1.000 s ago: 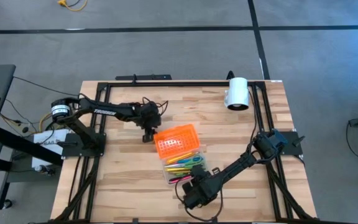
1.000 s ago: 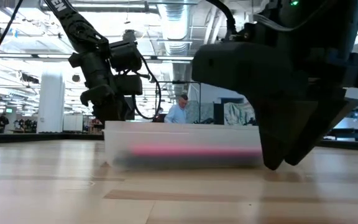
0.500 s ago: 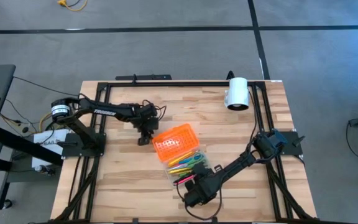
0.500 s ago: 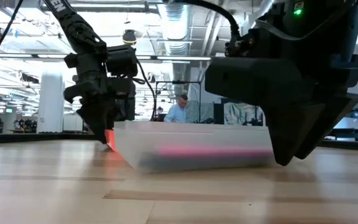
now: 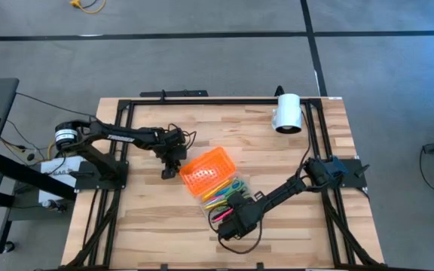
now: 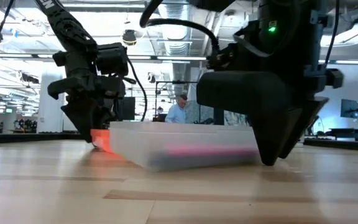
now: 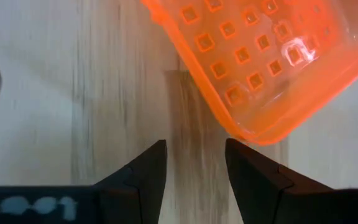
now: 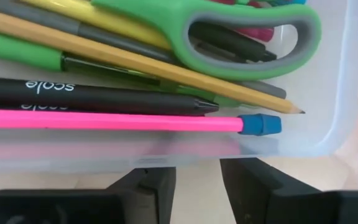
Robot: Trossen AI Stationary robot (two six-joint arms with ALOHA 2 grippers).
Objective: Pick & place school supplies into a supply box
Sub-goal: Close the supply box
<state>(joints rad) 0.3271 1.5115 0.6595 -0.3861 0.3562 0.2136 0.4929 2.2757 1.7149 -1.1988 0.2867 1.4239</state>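
Observation:
The supply box (image 5: 230, 197) is a clear case with its orange lid (image 5: 204, 167) swung open on the far-left side. It rests on the table and holds the pens, pencils and green-handled scissors (image 8: 229, 37). My left gripper (image 5: 170, 172) hovers low at the lid's left corner (image 7: 253, 130), slightly open, with bare wood between its fingers. My right gripper (image 5: 232, 223) is slightly open at the box's near long wall (image 8: 166, 152). In the low view it stands at the box's right end (image 6: 269, 155). My right gripper has its fingertips (image 8: 157, 177) against the outside of the box's near long wall (image 8: 185, 155), coming from the table's near side and slanting down. Nothing is between the fingers. The box sits flat on the table. My left gripper stands beside the lid's corner; whether it touches the lid cannot be told.
A white cylinder (image 5: 287, 113) lies near the far right corner. Black frame rails (image 5: 202, 100) run along the table's far edge and both sides. Bare wood lies left of and in front of the box. A person (image 6: 179, 112) shows far off in the room.
My right gripper has moved toward the far-left, against the box's near wall. The box has slid a little and turned, and its lid end has swung toward the table's left. My left gripper has come down and moved left and nearer, to the lid's left corner.

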